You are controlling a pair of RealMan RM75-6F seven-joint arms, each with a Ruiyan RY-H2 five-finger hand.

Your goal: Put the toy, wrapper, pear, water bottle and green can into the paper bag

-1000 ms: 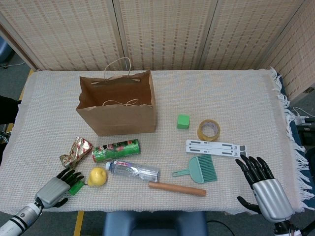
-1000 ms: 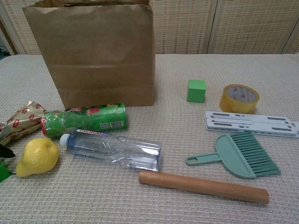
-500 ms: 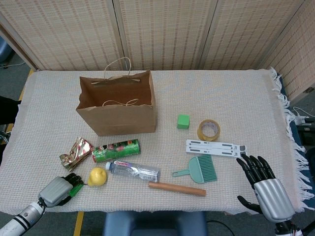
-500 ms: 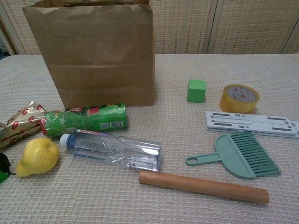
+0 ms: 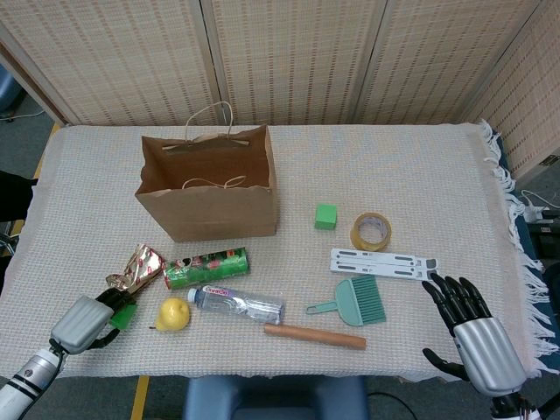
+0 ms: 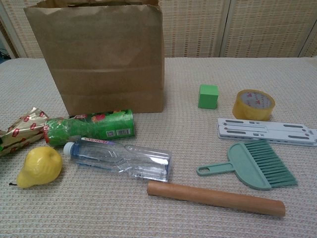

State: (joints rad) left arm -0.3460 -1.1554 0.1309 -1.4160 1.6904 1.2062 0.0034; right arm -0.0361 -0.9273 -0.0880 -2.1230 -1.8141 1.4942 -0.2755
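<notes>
head view: left robot hand (image 5: pixel 90 317) now lifted off the bench (image 5: pixel 420 175) near the front left corner, fingers curled round a small green toy (image 5: pixel 123 315), just beside the wrapper (image 5: pixel 136 269) and a little left of the pear (image 5: pixel 173 313); a second ago lay lower with fingers spread over that toy on the cloth, half a second ago closing on it. gone from the chest view altogether, where a green sliver and dark fingertips showed at the left edge before. looks like the grasp has taken and the first of the five items is in hand, with the carry to the paper bag (image 5: pixel 210 188) probably next. bag standing open at the back left, nothing seen inside yet. green can (image 5: pixel 206 267) and water bottle (image 5: pixel 238 303) lying on their sides in front of the bag, untouched and unmoved. right robot hand (image 5: pixel 468 328) spread and empty over the front right edge, holding nothing, much as before.
</notes>
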